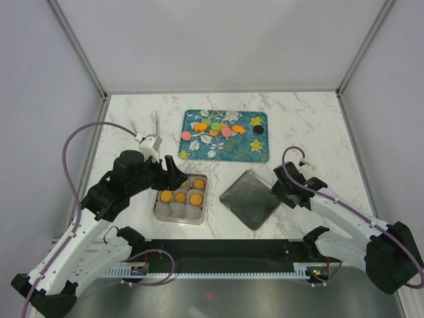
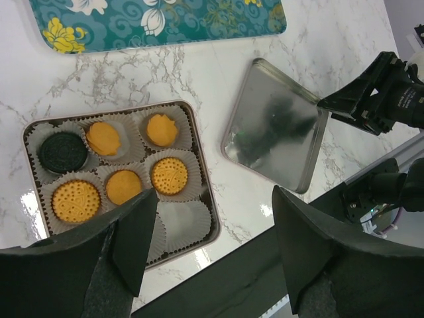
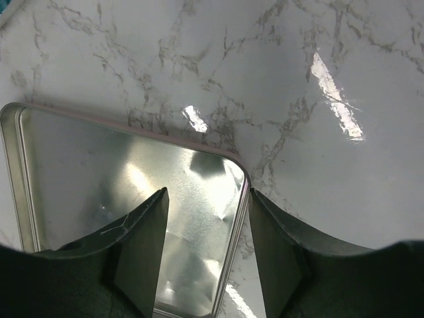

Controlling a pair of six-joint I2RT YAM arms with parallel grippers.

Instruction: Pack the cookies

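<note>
- Holds the left gripper (image 2: 213, 199) above the square pinkish tin (image 2: 197, 152) of white paper cups (image 2: 182, 222), fingers apart and empty, seemingly ready to fetch more.
- Seats several small round cookies (image 2: 169, 175) in cups; leaves others loose on the teal floral tray (image 1: 232, 151).
- Poses the right gripper (image 3: 207, 195), fingers spread, over a corner of the upturned silver metal lid (image 3: 99, 172), probably for closing.

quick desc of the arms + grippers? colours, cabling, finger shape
The left arm and right arm have white links and black joints. A thin purple cable loops off the left arm, and a matching one runs off the right. The left gripper and right gripper are matt black, with broad wedge-shaped fingers narrowing to the tips. No sleeves or readable markings.
</note>
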